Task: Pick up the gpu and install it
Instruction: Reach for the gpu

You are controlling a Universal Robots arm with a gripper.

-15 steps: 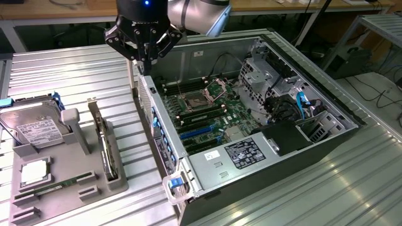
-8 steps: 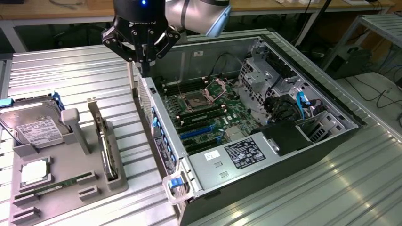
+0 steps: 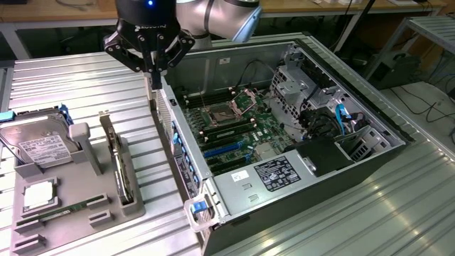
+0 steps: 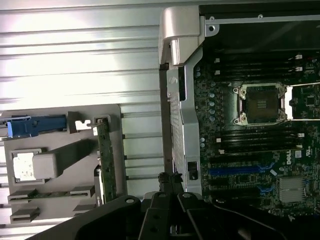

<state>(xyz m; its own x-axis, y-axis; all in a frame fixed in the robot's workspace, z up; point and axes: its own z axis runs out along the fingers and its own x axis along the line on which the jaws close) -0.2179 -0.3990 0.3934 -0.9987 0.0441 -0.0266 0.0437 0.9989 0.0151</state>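
- Gripper shut, fingers pressed together, nothing held between them
- Fingertips sit at the top edge of the computer case's rear panel (contact or a small gap: cannot tell)
- Gpu not picked up; it stands on its long edge in a slot of the grey tray, well apart from the gripper
- Wrist view: gpu in the tray, gripper over the panel
- Hard drive leans upright in the same tray, memory stick lies in a slot near it
- Case lies open, motherboard exposed, its blue expansion slots unoccupied
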